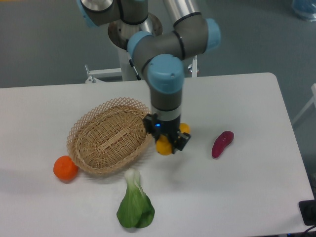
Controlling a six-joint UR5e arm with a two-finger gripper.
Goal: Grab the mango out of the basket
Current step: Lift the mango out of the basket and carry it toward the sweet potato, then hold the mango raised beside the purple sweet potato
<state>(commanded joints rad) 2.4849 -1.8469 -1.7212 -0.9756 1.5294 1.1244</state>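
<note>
Yellow mango [163,146] in hand [170,143], beside basket [108,143].

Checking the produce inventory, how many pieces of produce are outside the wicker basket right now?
4: round orange fruit left of the basket, leafy green vegetable in front, dark red-purple oblong vegetable right, yellow-orange mango held in the gripper.

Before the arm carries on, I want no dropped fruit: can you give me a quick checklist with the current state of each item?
1. Gripper shut on the mango: ok.
2. Mango out of the basket, past its right rim: ok.
3. Basket lying flat on the table: ok.
4. How firm the grip is: cannot tell, the fingers hide most of the fruit.
5. Room to the right: ok, the purple vegetable lies apart from the gripper.
</note>
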